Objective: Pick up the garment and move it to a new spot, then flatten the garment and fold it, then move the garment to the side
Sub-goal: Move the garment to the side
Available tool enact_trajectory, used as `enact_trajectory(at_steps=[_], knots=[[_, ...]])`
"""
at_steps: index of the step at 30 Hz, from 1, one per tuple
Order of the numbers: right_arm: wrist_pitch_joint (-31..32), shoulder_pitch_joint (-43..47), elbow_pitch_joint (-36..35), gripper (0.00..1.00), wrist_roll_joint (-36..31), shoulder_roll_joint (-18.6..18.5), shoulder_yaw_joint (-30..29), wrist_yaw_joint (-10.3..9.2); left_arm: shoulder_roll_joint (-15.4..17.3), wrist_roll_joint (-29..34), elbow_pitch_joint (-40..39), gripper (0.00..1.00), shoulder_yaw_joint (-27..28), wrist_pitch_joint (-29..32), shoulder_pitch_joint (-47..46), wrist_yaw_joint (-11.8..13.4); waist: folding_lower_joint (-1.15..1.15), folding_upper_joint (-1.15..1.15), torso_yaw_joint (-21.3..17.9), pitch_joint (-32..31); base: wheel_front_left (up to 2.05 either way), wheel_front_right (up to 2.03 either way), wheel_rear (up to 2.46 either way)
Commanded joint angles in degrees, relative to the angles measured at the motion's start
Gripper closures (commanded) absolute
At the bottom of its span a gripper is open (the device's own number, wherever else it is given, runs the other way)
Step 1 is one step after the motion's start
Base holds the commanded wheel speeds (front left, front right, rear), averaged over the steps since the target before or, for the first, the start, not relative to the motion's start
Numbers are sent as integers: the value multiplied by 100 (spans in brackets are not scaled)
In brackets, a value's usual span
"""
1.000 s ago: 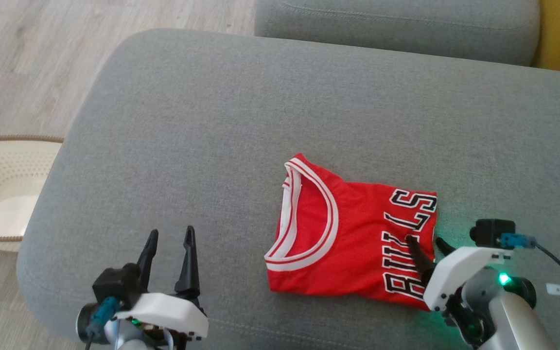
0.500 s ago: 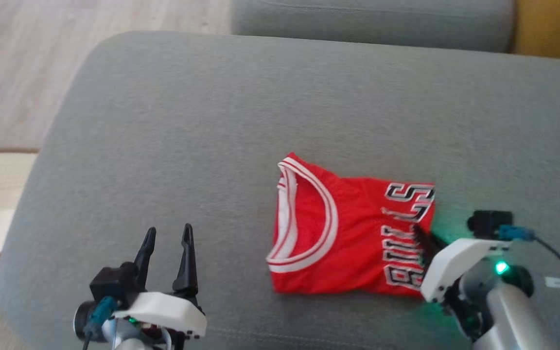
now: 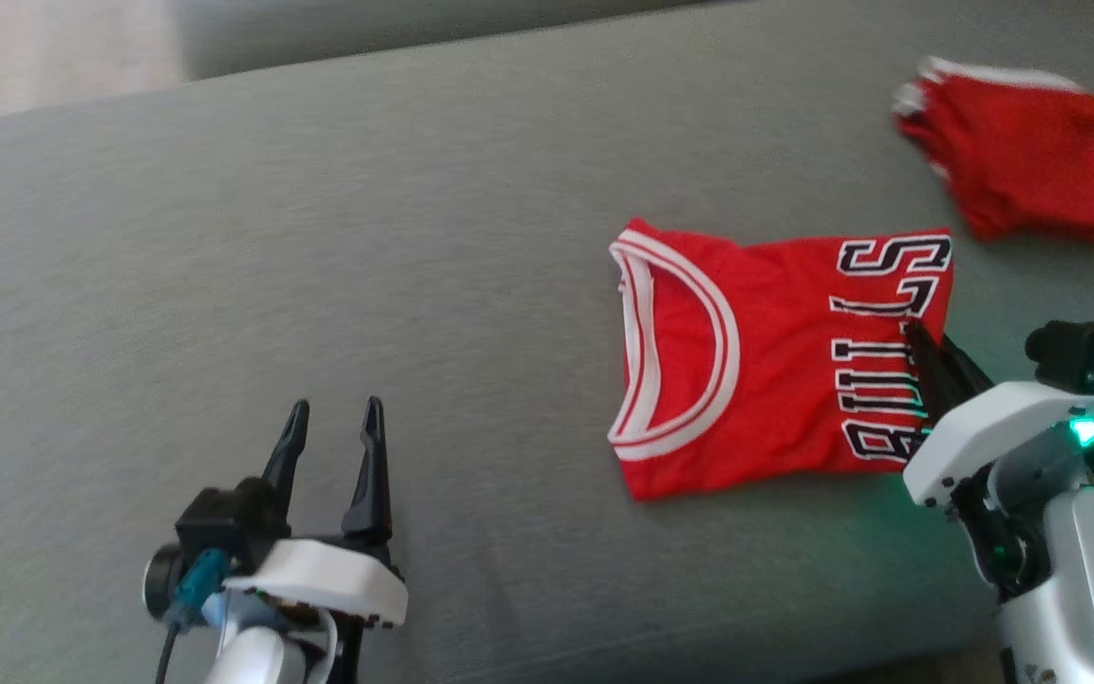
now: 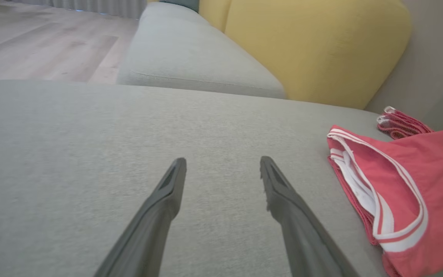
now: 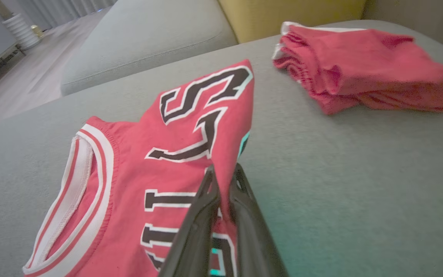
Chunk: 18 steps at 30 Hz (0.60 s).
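While clamped shut, right pincer (image 5: 223, 175) holds garment (image 5: 129, 161)

Home, living room by the look. A wide grey fabric sofa seat (image 3: 319, 237) spreads across the head view, soft woven upholstery with rounded edges. A second grey seat section (image 4: 190, 57) sits beyond it on the far side. A big yellow back cushion (image 4: 306, 46) stands at the far right. A light wood-look plank floor (image 4: 33, 42) runs off to the far left, with pale curtains (image 5: 71, 7) hanging down to it. Laundry lies on the seat: a red jersey (image 3: 775, 370) with white trim and black lettering, and a folded red garment (image 3: 1022, 152) near it, further right. Domestic furniture and clothes, household setting.
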Motion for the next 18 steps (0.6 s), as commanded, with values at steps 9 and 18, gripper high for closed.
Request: enact_trajectory(at_steps=[9, 18], knots=[[-120, -441, -366, 100, -12, 7, 234, -4, 47, 228, -124, 0, 94, -71, -464, -92, 0, 0, -1399, 567, 0, 0, 0], [-184, -804, -345, 100, -63, 19, 322, -4, 84, 231, -98, 0, 38, -71, -531, -92, 0, 0, -1195, 601, 0, 0, 0]])
